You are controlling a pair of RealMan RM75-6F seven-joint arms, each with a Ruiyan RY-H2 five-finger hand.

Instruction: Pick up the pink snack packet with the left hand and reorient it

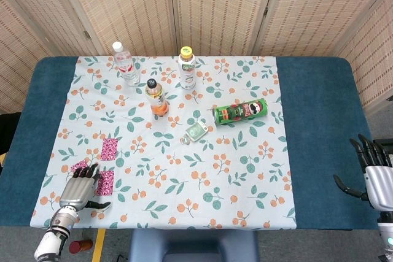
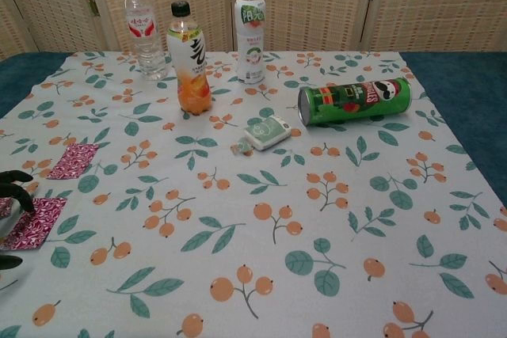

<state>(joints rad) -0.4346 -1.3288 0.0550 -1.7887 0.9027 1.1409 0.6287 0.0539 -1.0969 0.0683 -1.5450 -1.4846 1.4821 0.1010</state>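
Three pink snack packets lie flat at the table's left front. One packet (image 1: 109, 149) (image 2: 71, 161) is the farthest from me. A second packet (image 1: 105, 182) (image 2: 36, 222) lies right beside my left hand (image 1: 78, 189) (image 2: 11, 195), whose dark fingers reach over its left end while the thumb sits apart in front. Nothing is visibly held in that hand. A third packet (image 1: 78, 165) peeks out past the fingertips. My right hand (image 1: 376, 176) hovers with fingers spread over the blue cloth at the far right, holding nothing.
A clear water bottle (image 1: 125, 63), an orange drink bottle (image 1: 157, 97) and a white bottle with a yellow cap (image 1: 187, 69) stand at the back. A green crisp can (image 1: 241, 112) lies on its side, with a small green pack (image 1: 196, 132) nearby.
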